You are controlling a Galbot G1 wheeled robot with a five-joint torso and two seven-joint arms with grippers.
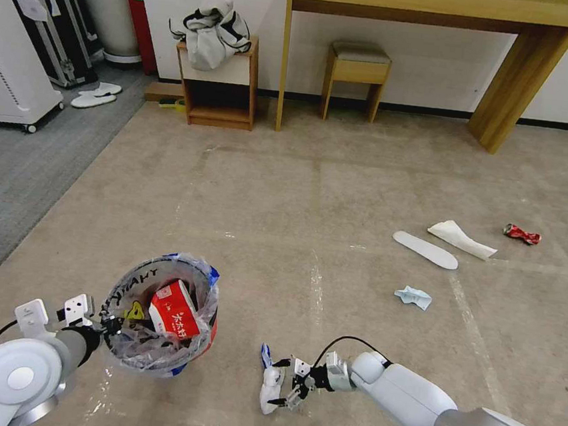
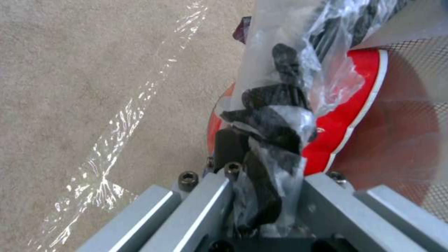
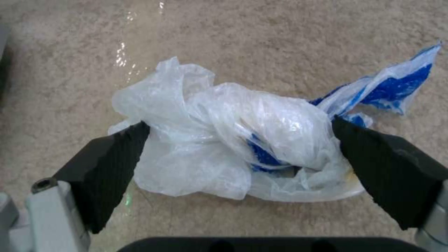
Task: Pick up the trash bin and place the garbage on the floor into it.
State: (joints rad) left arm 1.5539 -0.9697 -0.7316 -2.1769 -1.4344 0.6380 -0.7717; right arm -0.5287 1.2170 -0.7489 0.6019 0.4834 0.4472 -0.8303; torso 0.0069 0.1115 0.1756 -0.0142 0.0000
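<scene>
The red trash bin [image 1: 201, 339] with its clear printed bag is at lower left on the beige floor [image 1: 339, 198]. My left gripper [image 1: 111, 324] is shut at its near rim, clamping the bag between the black fingers [image 2: 273, 98]. A red-and-white carton [image 1: 175, 310] lies inside the bin. To the bin's right, my right gripper [image 1: 286, 389] is open and low over a crumpled white-blue wrapper [image 1: 270, 380]. Its pads [image 3: 110, 168] straddle the wrapper [image 3: 224, 140], touching its edges. More garbage lies farther right: a flat white slipper [image 1: 426, 249], a tissue [image 1: 461, 239], a red can [image 1: 522, 234] and another white-blue wrapper [image 1: 414, 296].
A small cabinet [image 1: 216, 93] with a bag on top, a stool [image 1: 356, 72] and a wooden desk [image 1: 510, 87] line the far wall. At the far left, on the grey carpet strip [image 1: 13, 173], stand a white planter pot [image 1: 111, 22], white slippers [image 1: 94, 95] and a wheeled white unit [image 1: 5, 79].
</scene>
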